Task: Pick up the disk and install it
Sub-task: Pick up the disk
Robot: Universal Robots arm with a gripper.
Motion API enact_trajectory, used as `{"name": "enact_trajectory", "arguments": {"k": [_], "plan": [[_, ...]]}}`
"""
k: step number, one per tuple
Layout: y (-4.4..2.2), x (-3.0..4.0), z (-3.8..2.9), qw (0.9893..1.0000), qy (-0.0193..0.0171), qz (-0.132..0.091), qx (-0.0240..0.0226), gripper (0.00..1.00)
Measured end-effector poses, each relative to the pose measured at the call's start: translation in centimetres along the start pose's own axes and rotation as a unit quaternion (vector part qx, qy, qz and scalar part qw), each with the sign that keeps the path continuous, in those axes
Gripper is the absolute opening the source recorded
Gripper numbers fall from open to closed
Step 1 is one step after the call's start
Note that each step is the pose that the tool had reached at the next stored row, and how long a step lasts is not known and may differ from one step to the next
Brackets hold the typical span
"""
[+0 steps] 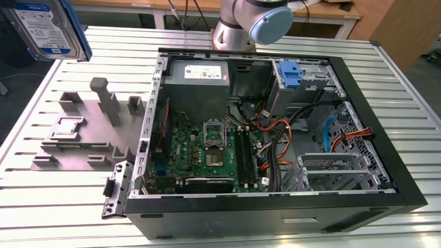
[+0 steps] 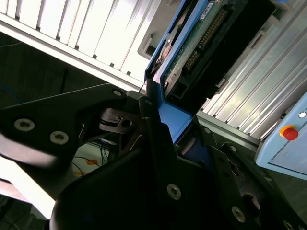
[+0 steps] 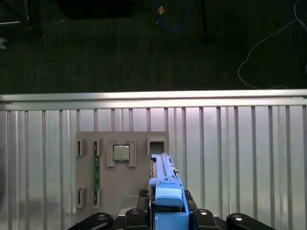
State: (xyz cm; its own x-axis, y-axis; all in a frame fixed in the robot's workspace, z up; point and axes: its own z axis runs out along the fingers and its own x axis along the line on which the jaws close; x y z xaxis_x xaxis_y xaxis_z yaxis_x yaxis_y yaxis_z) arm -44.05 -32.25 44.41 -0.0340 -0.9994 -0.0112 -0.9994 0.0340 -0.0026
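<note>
Up over the ribbed metal table point(image 1: 41, 206), toward the exterior view's left of the open black computer case point(image 1: 276, 209), the flat silver disk point(image 1: 47, 28) — glossy white-and-blue label, blue plastic bracket round its edges — hangs tilted, the gripper point(image 3: 168, 215) with its black fingers point(image 2: 152, 125) clamped on that bracket.

Orange cables point(image 1: 352, 135) beside cage point(image 1: 335, 169); disk point(image 1: 47, 28) aloft

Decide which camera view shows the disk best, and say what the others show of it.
The exterior view: the disk faces the camera, label visible. The second wrist view shows its circuit-board underside; the first wrist view shows it edge-on, mostly blue bracket.
</note>
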Motion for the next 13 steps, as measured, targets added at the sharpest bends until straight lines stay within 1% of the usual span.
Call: {"name": "enact_trajectory", "arguments": {"k": [13], "plan": [[0.00, -0.01, -1.05, 1.0000, 0.0043, 0.000, 0.0001, 0.37]]}}
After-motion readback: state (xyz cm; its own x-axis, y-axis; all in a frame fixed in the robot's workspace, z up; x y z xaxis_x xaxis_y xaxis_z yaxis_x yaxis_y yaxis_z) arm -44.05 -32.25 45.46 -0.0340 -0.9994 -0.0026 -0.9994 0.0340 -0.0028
